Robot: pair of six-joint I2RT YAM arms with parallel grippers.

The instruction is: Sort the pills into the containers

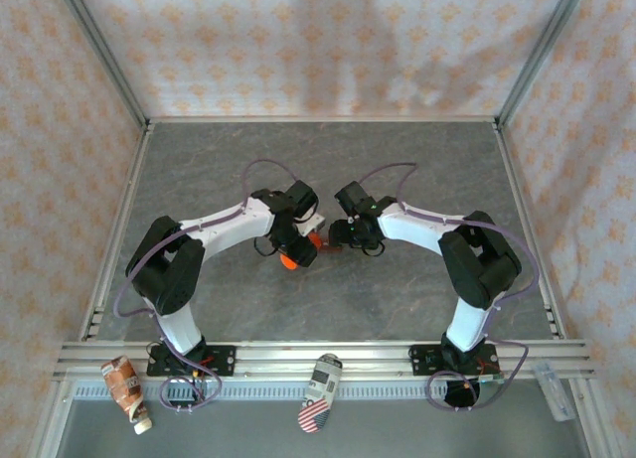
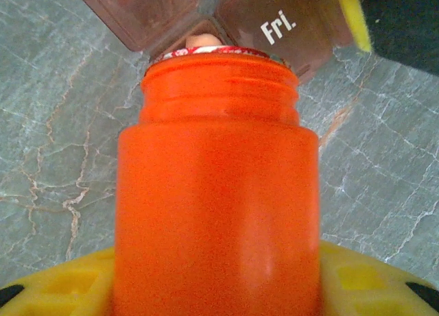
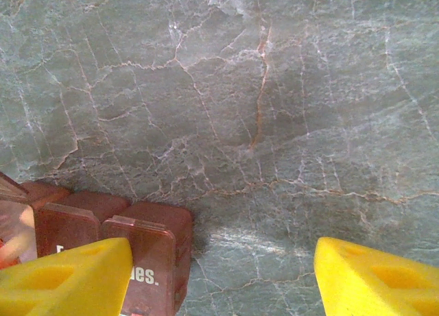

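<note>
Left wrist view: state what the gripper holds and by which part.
The left gripper holds the orange bottle by its lower body, open mouth toward the pill box.

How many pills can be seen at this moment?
1: a pale pill at the mouth of the bottle, beside the Fri. lid of the box. More may be hidden inside the bottle or the box.

Your grey marbled tabletop (image 1: 397,299) sits ringed by walls (image 1: 318,51) of peach floral pattern. Aluminium posts (image 1: 102,51) frame the corners, and you get soft, even light.
</note>
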